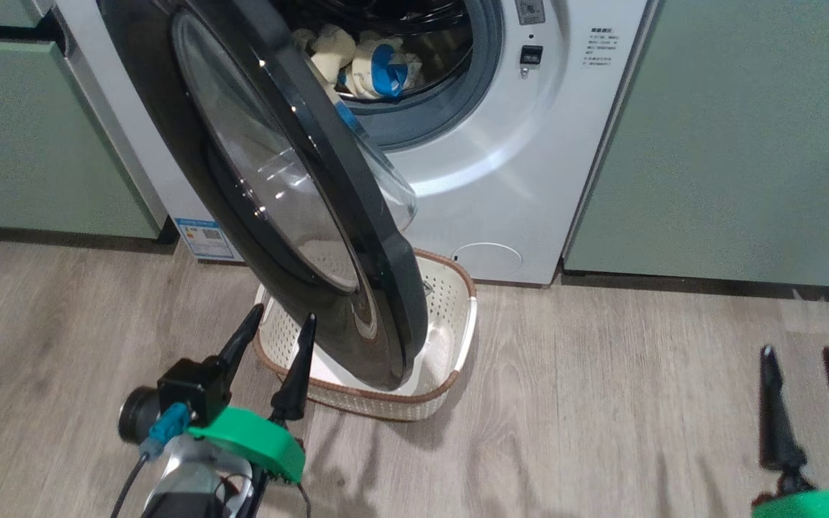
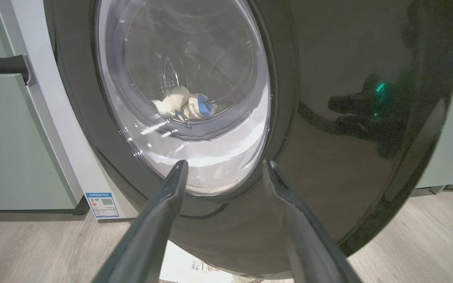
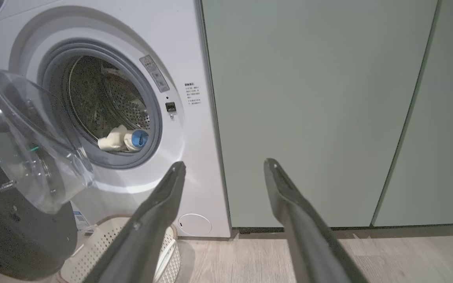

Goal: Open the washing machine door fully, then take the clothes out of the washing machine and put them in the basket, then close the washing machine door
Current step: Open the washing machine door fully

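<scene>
1. Your left gripper [image 1: 283, 313], spread and empty, hangs just beside the half-open washing machine door [image 1: 278, 180]; your right gripper [image 1: 797, 352] is likewise spread, idle.
2. Hook the door's free edge and draw it wider.
3. It overhangs the basket [image 1: 458, 316]; the clothes [image 1: 364, 65] lie inside the washing machine [image 1: 529, 180].

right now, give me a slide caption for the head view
Washing machine door partly open over the basket, clothes in the drum, left gripper and right gripper open, holding nothing.
</scene>
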Available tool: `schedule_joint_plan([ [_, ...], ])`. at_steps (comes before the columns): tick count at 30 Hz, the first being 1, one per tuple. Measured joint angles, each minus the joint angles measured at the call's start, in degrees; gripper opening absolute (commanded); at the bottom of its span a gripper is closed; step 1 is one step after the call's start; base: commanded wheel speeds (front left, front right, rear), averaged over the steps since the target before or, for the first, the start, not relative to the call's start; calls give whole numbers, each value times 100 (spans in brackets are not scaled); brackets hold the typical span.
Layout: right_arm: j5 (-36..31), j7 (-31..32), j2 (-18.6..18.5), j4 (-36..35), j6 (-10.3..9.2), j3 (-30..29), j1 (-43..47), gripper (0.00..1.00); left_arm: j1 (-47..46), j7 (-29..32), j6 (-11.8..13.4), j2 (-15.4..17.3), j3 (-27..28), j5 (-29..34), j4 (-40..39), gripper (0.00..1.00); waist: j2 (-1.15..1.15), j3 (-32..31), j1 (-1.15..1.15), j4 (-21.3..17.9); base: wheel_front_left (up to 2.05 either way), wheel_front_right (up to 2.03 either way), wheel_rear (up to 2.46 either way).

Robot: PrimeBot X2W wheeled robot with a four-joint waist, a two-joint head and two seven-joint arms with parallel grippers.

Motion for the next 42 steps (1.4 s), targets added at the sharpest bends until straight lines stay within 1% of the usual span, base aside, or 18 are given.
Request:
schedule_joint_plan([
  [3,-310,0,133,20,0,-65,243,100,52,0,0,1,10,0,1,100,0,-9,0,-6,0,0,0],
  [6,-480,0,236,36,0,-153,335,100,64,0,1,0,18,-10,0,100,0,-6,0,-20,0,0,0],
  [20,-559,0,364,80,0,-160,363,100,83,0,8,0,27,-51,4,100,0,10,0,-70,0,0,0],
  [21,-572,0,364,80,0,-155,363,100,83,0,9,0,25,-51,5,97,0,12,0,-71,0,0,0],
  [22,-587,0,364,80,0,-152,363,100,83,0,9,0,23,-51,11,35,0,12,0,-72,0,0,0],
  [23,-590,0,364,79,0,-148,363,100,83,1,9,-1,23,-56,22,0,0,11,0,-75,0,0,0],
  [32,-601,0,367,64,0,-159,363,100,82,1,10,12,26,-100,15,0,0,49,0,-84,0,0,0],
  [35,-639,0,371,52,0,-166,363,100,78,1,75,20,49,-99,-119,0,0,57,0,-89,0,0,0],
  [38,-641,0,379,42,0,-167,363,100,58,1,144,38,86,-96,-430,0,0,56,0,-98,0,0,0],
  [42,-643,0,388,14,0,-167,363,100,-60,0,237,96,119,12,-1115,0,0,55,0,-105,0,0,0],
])
